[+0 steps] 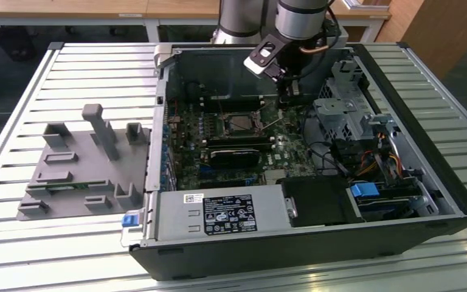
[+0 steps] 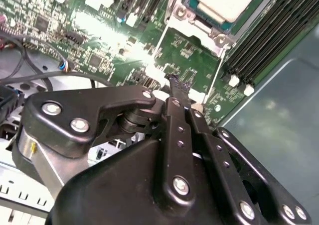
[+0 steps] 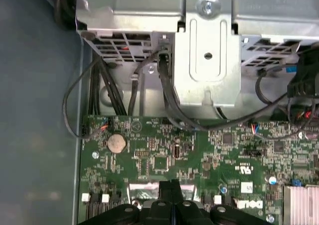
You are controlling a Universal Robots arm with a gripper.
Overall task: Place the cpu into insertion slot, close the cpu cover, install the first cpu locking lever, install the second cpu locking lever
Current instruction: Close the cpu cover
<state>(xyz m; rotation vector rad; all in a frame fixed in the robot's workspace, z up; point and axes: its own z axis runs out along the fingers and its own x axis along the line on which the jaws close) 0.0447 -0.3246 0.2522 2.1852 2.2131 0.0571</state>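
The cpu (image 2: 227, 1) shows its silver-grey top, lying in the insertion slot (image 1: 238, 125) on the green board. The cpu cover (image 2: 185, 15), a thin silver frame, lies around the chip's edge. Two thin metal lever rods (image 2: 213, 78) run beside the socket, and one lever (image 1: 272, 125) slants up at the socket's side toward the exterior view's right. My gripper (image 1: 289, 100) hangs inside the case just beyond that lever. Its black fingers (image 2: 174, 83) are pressed together with nothing between them. In the first wrist view the gripper (image 3: 172, 187) hovers over the board.
The open computer case (image 1: 452, 201) sits on a slatted metal table (image 1: 71, 67). A silver drive cage (image 3: 207, 51), black cables (image 3: 169, 105) and memory slots (image 2: 279, 31) crowd the socket area. A grey fixture block (image 1: 79, 170) stands at the exterior view's left.
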